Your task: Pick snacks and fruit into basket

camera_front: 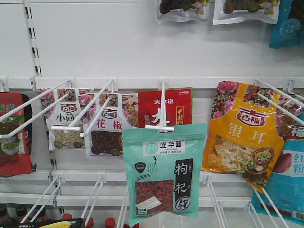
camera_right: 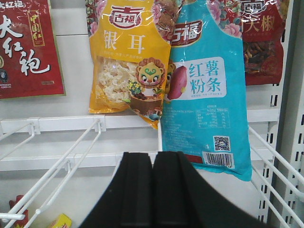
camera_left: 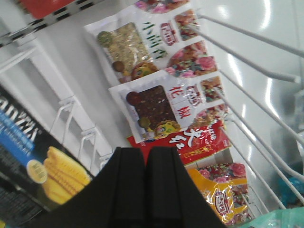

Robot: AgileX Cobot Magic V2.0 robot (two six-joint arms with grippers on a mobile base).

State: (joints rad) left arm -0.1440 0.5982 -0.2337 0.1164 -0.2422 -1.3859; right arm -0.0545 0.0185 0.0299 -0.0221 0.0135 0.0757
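The snack, a mint-green pouch (camera_front: 164,173) with a white label, a black strip and a window of red berries, hangs at the front of a white hook in the middle of the front view. Only its corner (camera_left: 280,219) shows at the bottom right of the left wrist view. My left gripper (camera_left: 145,154) is shut with nothing in it, below and left of that pouch. My right gripper (camera_right: 153,159) is also shut and empty, facing the lower shelf rail under the orange-yellow pouch (camera_right: 128,61). Neither gripper shows in the front view. The fruit and the basket are out of view.
White wire hooks (camera_front: 85,114) stick out toward me along the rail. A red pouch (camera_front: 164,107) hangs behind the mint one, two white pouches (camera_front: 102,126) to its left, a blue pouch (camera_right: 209,90) at the right. A black packet with a corn picture (camera_left: 33,166) sits low left.
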